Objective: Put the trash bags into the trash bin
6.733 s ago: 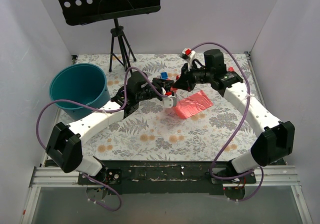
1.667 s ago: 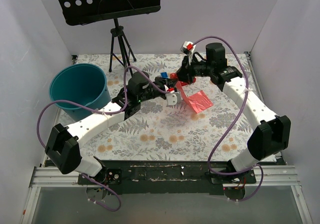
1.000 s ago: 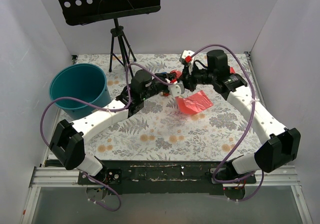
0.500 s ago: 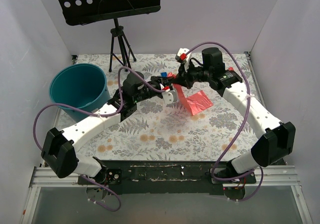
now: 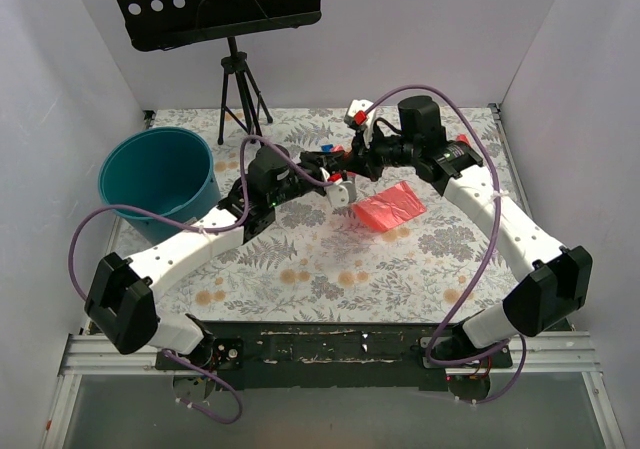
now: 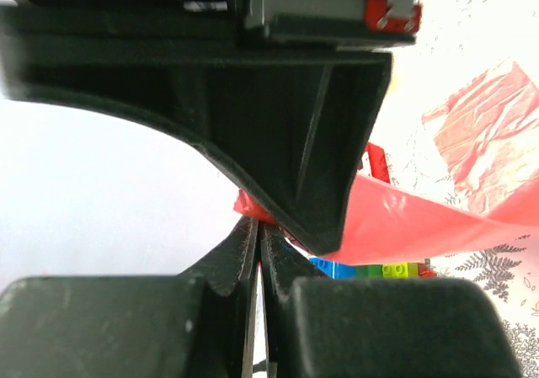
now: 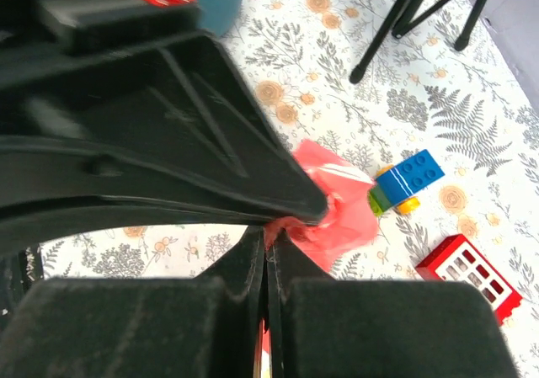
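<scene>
The trash bag (image 5: 390, 207) is thin pink-red film, one end lifted and the rest draped to the floral table. Both grippers meet tip to tip at its raised edge near the table's middle. My left gripper (image 5: 338, 183) is shut on the film, which shows at its tips in the left wrist view (image 6: 257, 225), with the bag (image 6: 421, 222) stretching away to the right. My right gripper (image 5: 352, 165) is shut on the same edge (image 7: 268, 233), the bag (image 7: 341, 201) bunched just beyond. The teal trash bin (image 5: 158, 177) stands far left, apart from both grippers.
A blue and green toy brick car (image 7: 406, 178) and a flat red box with white squares (image 7: 465, 265) lie just past the bag. A black music stand on a tripod (image 5: 238, 89) stands at the back. White walls close in the table.
Both grippers have lifted one edge of the bag off the table and stay pinched together on it; over the last second they shifted slightly left.
</scene>
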